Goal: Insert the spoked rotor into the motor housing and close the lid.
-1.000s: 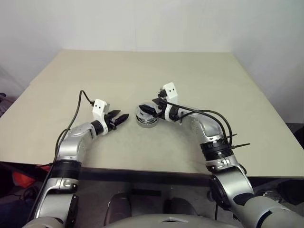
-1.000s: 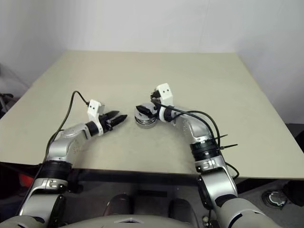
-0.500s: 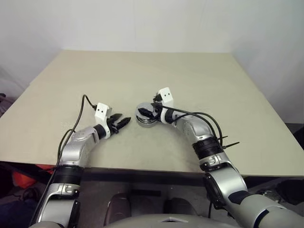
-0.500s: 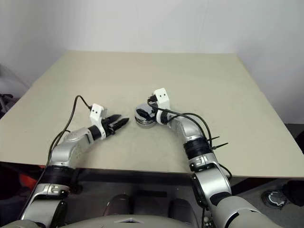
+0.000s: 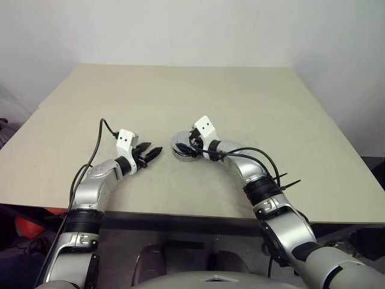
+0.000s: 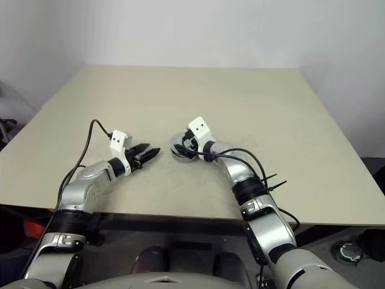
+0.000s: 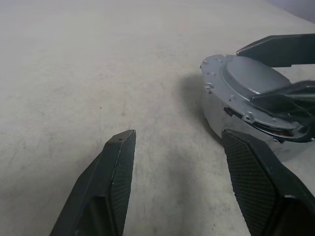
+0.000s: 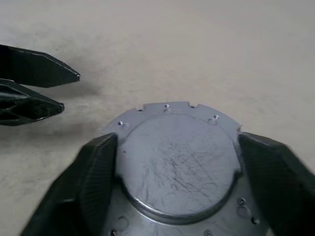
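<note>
the right gripper [image 8: 172,162] straddles the lid [image 8: 178,162] atop the motor housing [image 7: 246,120], fingers spread beside its rim. the left gripper [image 7: 177,167] hovers just beside, jaws apart and empty.

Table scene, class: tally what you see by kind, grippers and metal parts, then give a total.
Grippers: 2, left gripper and right gripper
Round silver motor assemblies: 1, motor housing on the table
Total: 3

No readable text, labels, brands, numbers or signs anywhere.
</note>
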You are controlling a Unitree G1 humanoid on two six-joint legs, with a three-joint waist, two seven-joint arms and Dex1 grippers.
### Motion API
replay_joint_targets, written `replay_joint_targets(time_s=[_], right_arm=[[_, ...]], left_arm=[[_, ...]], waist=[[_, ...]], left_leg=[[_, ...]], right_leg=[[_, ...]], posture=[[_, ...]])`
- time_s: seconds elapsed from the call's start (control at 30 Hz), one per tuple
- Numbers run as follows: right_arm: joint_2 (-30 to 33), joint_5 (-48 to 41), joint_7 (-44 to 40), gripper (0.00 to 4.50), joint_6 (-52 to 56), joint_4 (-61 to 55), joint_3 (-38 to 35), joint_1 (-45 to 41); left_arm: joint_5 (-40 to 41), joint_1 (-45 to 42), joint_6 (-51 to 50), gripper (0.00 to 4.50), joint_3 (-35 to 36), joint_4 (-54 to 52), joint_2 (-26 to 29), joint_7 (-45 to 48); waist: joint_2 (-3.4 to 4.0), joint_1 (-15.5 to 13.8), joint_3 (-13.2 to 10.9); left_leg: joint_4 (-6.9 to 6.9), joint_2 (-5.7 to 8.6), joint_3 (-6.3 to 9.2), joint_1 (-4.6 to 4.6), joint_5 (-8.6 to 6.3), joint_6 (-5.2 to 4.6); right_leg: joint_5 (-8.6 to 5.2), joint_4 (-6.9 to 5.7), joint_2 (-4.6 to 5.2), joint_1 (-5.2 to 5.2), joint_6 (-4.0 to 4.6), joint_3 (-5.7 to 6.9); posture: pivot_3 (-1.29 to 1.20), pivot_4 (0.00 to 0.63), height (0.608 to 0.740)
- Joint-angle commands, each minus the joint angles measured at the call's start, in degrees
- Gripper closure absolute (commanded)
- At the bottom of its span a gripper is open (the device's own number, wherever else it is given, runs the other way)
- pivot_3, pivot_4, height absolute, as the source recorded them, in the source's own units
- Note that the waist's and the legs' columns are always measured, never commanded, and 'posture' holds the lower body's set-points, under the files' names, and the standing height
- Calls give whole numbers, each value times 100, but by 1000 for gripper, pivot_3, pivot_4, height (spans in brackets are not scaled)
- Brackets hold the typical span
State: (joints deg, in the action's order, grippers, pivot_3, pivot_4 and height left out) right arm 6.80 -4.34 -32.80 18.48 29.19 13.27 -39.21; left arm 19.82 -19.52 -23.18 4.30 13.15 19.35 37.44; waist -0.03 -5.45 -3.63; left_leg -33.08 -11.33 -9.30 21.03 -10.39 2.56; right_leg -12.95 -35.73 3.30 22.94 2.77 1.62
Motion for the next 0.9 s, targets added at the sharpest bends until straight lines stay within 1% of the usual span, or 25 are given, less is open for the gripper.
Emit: replay_joint_targets(time_s=[0.03,0.3,0.43,0.63,0.9], right_arm=[[48,-20,-81,1409,49,-156,-116,-5],[305,-224,-446,1409,431,-756,-298,61],[384,-184,-515,1409,522,-913,-253,145],[297,-58,-446,1409,381,-697,-119,271],[231,-470,-892,1409,444,-1166,-267,395]], left_arm=[[25,-101,49,1543,74,-111,29,-14],[20,-130,50,1543,58,-43,27,-8],[16,-151,55,1543,49,-8,27,8],[3,-162,74,1543,30,31,12,13],[10,-70,91,1543,57,8,35,7]], waist=[[0,-1,0],[0,-13,0],[0,-10,0],[0,-9,0],[-1,-5,0]], left_leg=[[0,0,0,0,0,0],[-1,1,0,6,-3,-6],[-1,1,0,5,-3,-7],[-3,1,0,4,-3,-7],[-3,-1,1,4,-8,-14]], right_leg=[[0,0,0,0,0,0],[0,2,1,0,0,0],[0,2,0,0,0,0],[0,1,0,0,0,0],[0,3,-1,0,1,0]], posture=[[0,0,740],[0,0,740],[0,0,740],[0,0,740],[0,0,740]])
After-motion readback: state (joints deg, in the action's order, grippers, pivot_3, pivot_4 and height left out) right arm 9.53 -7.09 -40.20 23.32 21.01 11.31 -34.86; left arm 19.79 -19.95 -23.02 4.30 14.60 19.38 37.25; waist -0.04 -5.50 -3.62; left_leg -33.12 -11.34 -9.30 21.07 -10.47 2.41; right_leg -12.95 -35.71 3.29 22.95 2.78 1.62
